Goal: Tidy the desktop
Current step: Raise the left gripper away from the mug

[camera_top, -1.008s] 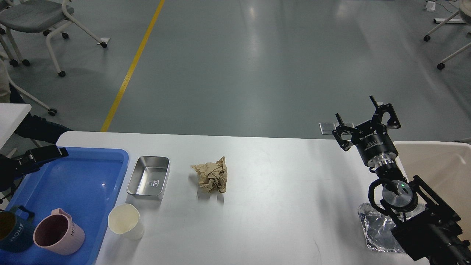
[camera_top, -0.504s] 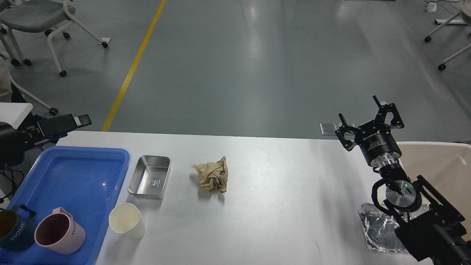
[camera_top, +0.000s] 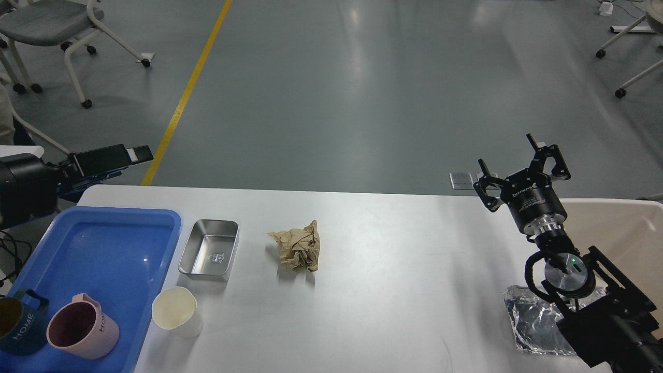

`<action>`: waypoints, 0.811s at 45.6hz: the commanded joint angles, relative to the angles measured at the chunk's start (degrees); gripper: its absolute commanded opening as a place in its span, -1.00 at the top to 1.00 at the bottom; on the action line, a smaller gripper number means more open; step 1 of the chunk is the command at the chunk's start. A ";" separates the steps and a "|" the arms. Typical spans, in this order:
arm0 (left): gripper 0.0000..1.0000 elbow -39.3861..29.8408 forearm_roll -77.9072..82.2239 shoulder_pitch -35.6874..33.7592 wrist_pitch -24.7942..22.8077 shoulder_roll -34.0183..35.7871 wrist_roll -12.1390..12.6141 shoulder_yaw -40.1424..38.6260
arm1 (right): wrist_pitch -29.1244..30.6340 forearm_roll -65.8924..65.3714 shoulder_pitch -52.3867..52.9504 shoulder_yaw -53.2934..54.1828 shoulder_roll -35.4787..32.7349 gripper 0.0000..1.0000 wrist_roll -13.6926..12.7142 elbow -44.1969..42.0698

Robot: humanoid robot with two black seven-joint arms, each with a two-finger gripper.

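Note:
The white desktop (camera_top: 393, 269) fills the lower half of the head view. On it lie a crumpled brown paper ball (camera_top: 296, 247), a small steel tray (camera_top: 209, 249), a cream cup (camera_top: 176, 311) and a crumpled foil sheet (camera_top: 533, 321). My right gripper (camera_top: 512, 165) is open and empty, raised over the table's far right edge, far from the paper ball. My left gripper (camera_top: 132, 154) hovers past the table's far left corner. It is seen side-on, dark with a white tip, so its fingers cannot be told apart.
A blue tray (camera_top: 103, 243) at the left holds a pink mug (camera_top: 77, 327) and a dark blue mug (camera_top: 18, 329). A beige bin (camera_top: 621, 233) stands at the right edge. Chairs stand on the floor beyond the table.
My left arm has risen and moved right, from over the blue tray's far left corner to beyond the table's far edge. My right gripper has shifted slightly right.

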 commanded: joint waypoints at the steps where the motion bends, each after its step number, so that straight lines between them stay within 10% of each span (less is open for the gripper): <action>1: -0.89 0.03 0.00 0.00 -0.07 -0.04 0.03 0.15 | 0.00 0.01 -0.07 0.00 -0.06 -1.00 0.00 -0.04; 37: -0.90 19.36 -0.35 9.93 -1.56 -15.59 4.34 1.82 | 0.09 -0.08 -0.33 0.00 0.12 -1.00 0.00 -0.04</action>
